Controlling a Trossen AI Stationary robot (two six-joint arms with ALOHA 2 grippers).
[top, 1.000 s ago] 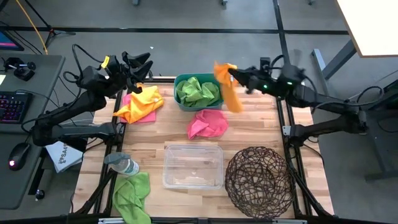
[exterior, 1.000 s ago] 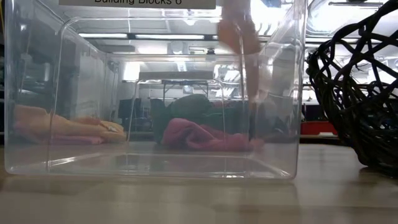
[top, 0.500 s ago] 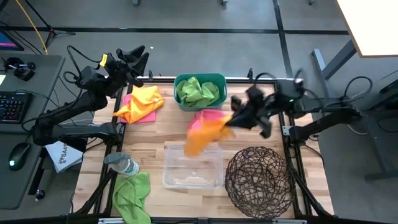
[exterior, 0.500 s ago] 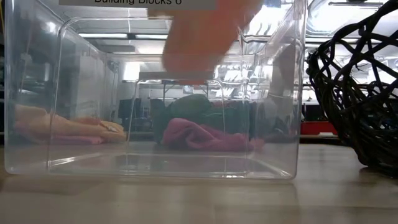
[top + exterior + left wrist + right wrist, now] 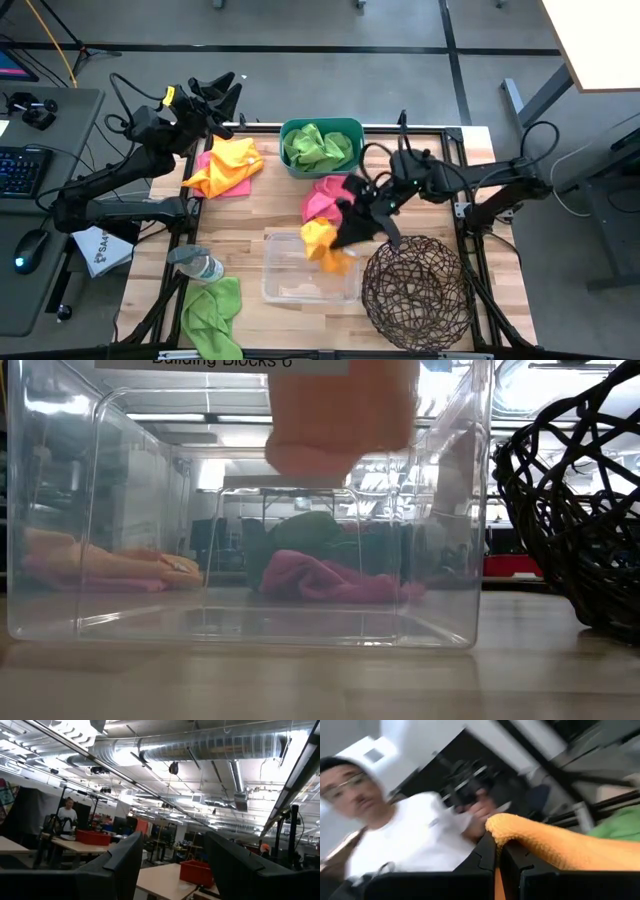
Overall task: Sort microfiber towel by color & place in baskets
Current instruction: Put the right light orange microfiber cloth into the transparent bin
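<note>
I am holding a yellow-orange towel point(image 5: 325, 245) pinched tight in my right gripper point(image 5: 352, 222), fingers closed on a fold of the cloth, and it is hanging over the far right part of the clear bin point(image 5: 290, 285), its lower edge above the bin's floor. The bin is sitting at the front middle of the wooden table point(image 5: 240, 215), just beside the round dark wire basket point(image 5: 415, 290) to its right. A pink towel point(image 5: 322, 195) is lying on the table between the bin and the teal tub point(image 5: 345, 128), which is holding green towels point(image 5: 318, 147). My left gripper point(image 5: 218, 95) is waiting raised at the table's far left corner, its fingers spread apart and gripping nothing, above an orange towel lying on a pink one point(image 5: 225, 167). Another green towel point(image 5: 212, 315) is lying at the front left edge, next to a clear bottle point(image 5: 197, 264). A person in a white shirt point(image 5: 415, 837) is showing beyond the table.
</note>
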